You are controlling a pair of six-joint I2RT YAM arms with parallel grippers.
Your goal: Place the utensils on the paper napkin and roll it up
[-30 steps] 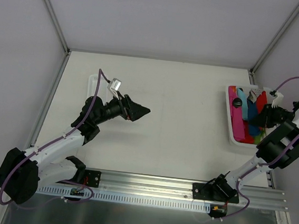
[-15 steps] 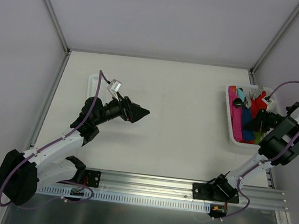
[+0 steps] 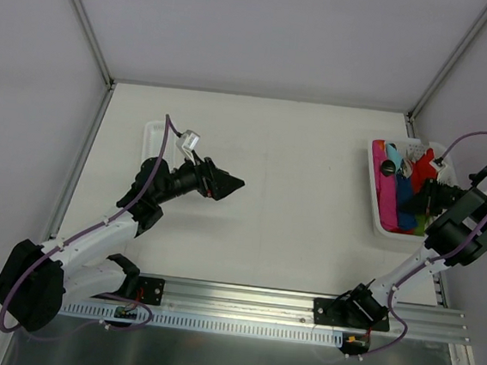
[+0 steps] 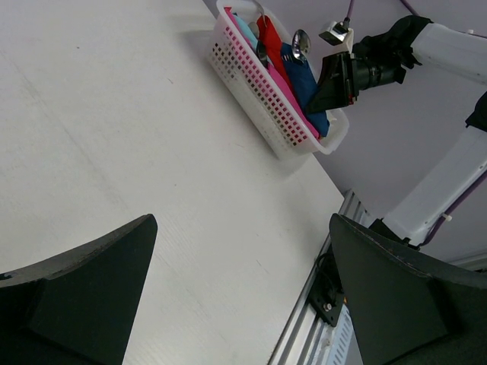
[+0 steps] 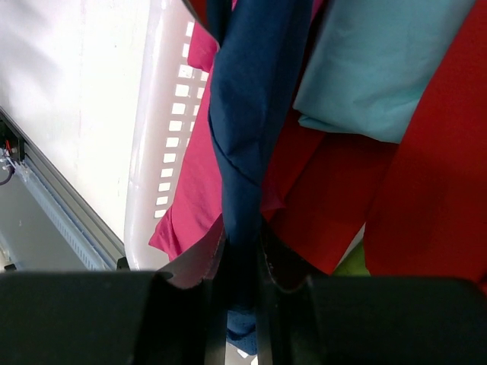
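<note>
The navy-blue paper napkin (image 5: 251,99) hangs in a bunch inside the white basket (image 5: 152,152) at the table's right side. My right gripper (image 5: 243,251) is shut on it, fingers pinching the fold. From above, the right gripper (image 3: 421,195) is over the basket (image 3: 371,203) among red, pink and turquoise pieces. A shiny spoon (image 4: 300,43) lies in the basket (image 4: 259,95), its bowl showing. My left gripper (image 3: 231,181) is open and empty above the bare table left of centre; in the left wrist view its gripper (image 4: 243,224) has the jaws wide apart.
A long white tray (image 3: 152,129) lies behind the left arm at the table's left. The basket also holds red (image 5: 426,190), pink (image 5: 190,205) and turquoise (image 5: 373,68) pieces. The aluminium rail (image 3: 241,299) runs along the near edge.
My right gripper has shifted a little lower within the basket, and the coloured pieces there have moved with it. The left arm has hardly moved.
</note>
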